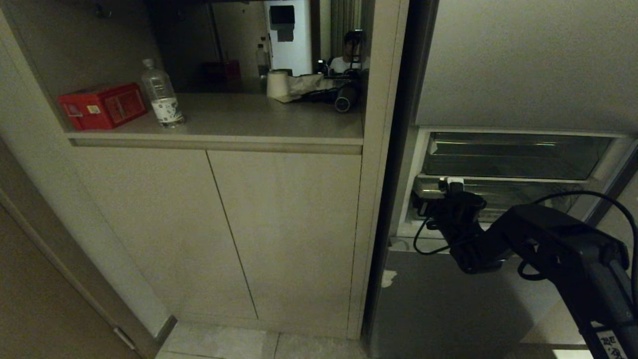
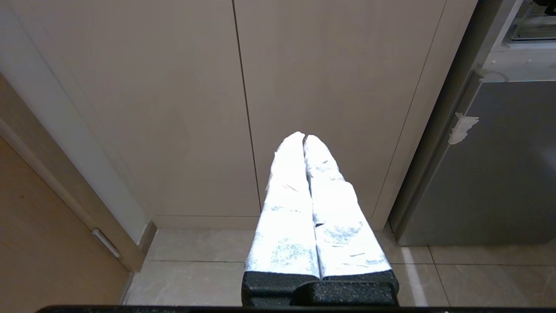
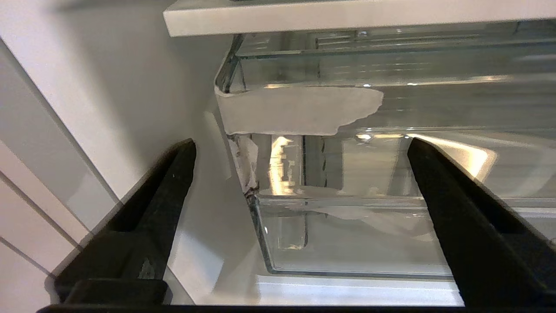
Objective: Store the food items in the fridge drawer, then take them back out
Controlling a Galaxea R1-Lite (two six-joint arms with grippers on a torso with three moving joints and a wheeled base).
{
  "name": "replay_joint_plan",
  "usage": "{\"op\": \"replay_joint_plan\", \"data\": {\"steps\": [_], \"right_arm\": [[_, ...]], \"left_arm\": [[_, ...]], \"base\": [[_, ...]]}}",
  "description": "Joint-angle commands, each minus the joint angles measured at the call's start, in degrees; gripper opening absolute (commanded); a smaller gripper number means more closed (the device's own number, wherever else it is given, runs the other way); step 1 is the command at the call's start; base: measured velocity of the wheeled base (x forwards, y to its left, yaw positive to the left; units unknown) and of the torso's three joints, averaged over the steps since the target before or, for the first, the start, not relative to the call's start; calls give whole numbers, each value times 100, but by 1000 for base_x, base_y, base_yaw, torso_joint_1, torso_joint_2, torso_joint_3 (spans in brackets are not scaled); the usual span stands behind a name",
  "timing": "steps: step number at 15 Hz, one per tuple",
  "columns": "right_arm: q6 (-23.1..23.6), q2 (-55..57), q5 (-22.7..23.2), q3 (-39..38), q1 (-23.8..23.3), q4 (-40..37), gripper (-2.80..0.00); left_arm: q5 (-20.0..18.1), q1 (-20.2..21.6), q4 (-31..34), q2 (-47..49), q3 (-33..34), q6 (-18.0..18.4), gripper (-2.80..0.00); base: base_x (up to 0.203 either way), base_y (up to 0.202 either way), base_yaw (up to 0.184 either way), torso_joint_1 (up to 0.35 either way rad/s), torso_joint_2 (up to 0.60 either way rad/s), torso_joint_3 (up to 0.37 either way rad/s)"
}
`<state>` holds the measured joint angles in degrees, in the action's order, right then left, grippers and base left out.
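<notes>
The right pincer (image 3: 299,148) sits at the fridge opening, its two black fingers (image 3: 173,174) spread wide with nothing between them. Straight ahead of it, just beyond the fingertips, is the fridge drawer (image 3: 347,234), a clear plastic bin with a thick front rim; what shows of its inside holds no food, and the food items are not visible in any view. A second clear tray (image 3: 369,65) sits above the drawer, over a white shelf edge (image 3: 304,17), and the drawer has a white frosted patch (image 3: 299,108) on its front. From the head view the right arm (image 1: 548,249) reaches in from the lower right toward the lower left corner of the opening. The left pincer (image 2: 304,139) hangs low before the beige cabinet doors (image 2: 173,108), its white-wrapped fingers (image 2: 286,208) pressed together and empty. Farther back, on the surface (image 1: 239,122) above the cabinet, stand a water bottle (image 1: 162,94) and, just beside it, a red box (image 1: 102,105)
</notes>
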<state>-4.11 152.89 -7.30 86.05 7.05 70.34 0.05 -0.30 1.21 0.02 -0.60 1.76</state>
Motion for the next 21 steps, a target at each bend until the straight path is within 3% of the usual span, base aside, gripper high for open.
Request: {"op": "replay_joint_plan", "data": {"steps": [1,13,16,21], "right_arm": [[7,57,-8,15,25,32,-280],[-11,-9,-289,-168,245,98,-280],[-5,-275,-283,-805,257,400,-280],[-39,-989,-236,-2567,320,1197,-280]], "left_arm": [[4,-5,2,6,-2,0,-280],[-2,-2,2,6,-2,0,-280],[3,-2,2,12,-2,0,-280],[4,3,2,6,-2,0,-280]], "base": [[0,0,0,0,0,0],[0,0,0,0,0,0],[0,0,0,0,0,0],[0,0,0,0,0,0]]}}
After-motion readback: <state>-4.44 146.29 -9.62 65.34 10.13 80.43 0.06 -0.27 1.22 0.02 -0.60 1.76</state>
